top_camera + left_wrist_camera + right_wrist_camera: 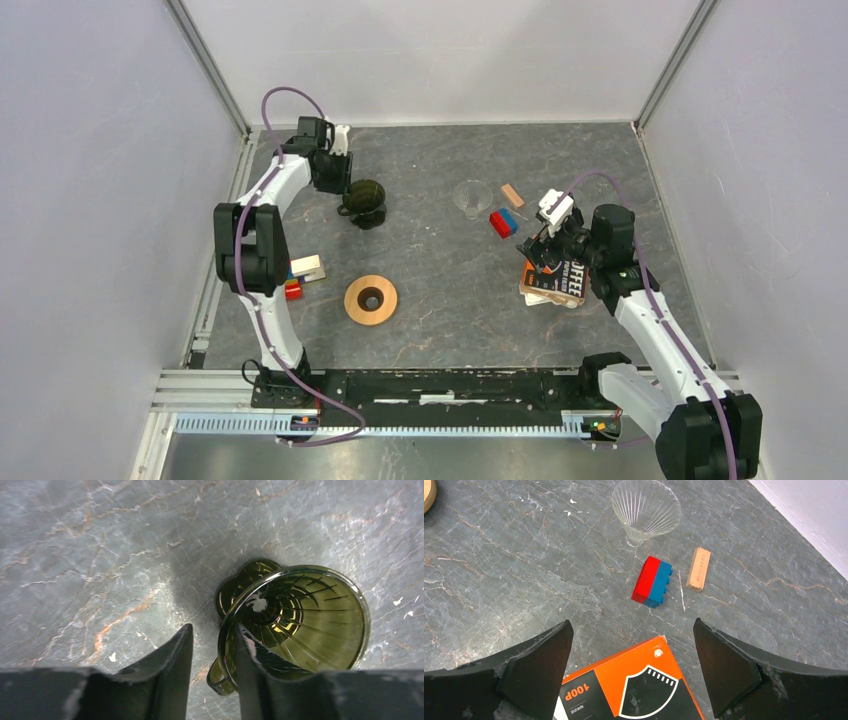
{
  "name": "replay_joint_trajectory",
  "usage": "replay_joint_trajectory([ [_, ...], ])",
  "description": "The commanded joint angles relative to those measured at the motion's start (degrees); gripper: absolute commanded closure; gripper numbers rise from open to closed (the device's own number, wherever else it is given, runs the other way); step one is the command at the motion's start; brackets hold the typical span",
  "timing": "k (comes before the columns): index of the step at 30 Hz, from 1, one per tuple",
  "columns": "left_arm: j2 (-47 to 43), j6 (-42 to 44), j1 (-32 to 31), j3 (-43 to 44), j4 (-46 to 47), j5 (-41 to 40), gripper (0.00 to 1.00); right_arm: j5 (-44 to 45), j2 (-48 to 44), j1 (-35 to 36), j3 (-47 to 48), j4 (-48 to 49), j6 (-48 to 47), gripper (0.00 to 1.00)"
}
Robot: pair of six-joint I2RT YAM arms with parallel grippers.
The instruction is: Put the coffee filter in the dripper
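The dripper is in two parts: the clear ribbed glass cone (471,197) stands at the back middle, and the wooden collar ring (370,299) lies flat nearer the front. The cone also shows in the right wrist view (645,510). A pack of coffee filters is in view. My left gripper (347,190) is at the dark green cup (366,203). In the left wrist view, the left gripper (212,627) is slightly open, with one finger inside the cup (310,625) and one outside its rim. My right gripper (631,621) is wide open and empty above an orange and black box (634,680).
A red and blue brick (652,581) and a small wooden block (698,568) lie just to the right of the glass cone. The orange and black box (558,283) lies at the right. A pale block (306,267) and a red block (293,290) lie by the left arm.
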Motion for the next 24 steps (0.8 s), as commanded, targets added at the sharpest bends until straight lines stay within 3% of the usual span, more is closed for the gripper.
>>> replay_joint_trajectory([
  [1,0.78,-1.11,-1.33,1.89,-2.25,4.15,0.61,-0.82,-0.39,0.07,-0.55,1.93,-1.07,0.02],
  [4,-0.75,-0.09,-3.84,-0.24,-1.88,3.16,0.70,-0.80,-0.14,0.00,-0.55,1.93,-1.26,0.02],
  [8,-3.94,0.58,-7.42,-4.14,-1.90,3.92,0.95,-0.49,-0.04,-0.23,-0.64,1.78,-1.44,0.02],
  [9,-5.16,0.90,-8.71,-5.65,-1.90,4.43,0.98,-0.36,-0.11,-0.31,-0.68,1.90,-1.46,0.02],
  [16,-13.79,2.58,-20.45,-15.58,-1.03,9.23,0.98,1.73,0.56,-0.96,-0.40,2.59,-0.22,0.02],
  [21,-13.78,-0.42,-25.22,-17.69,-0.02,15.77,0.98,2.09,0.77,-1.19,0.13,1.86,0.10,0.02],
  [24,-13.53,-2.38,-28.13,-18.80,2.78,14.48,0.98,3.28,0.61,-1.24,1.01,-0.42,-1.24,0.02],
])
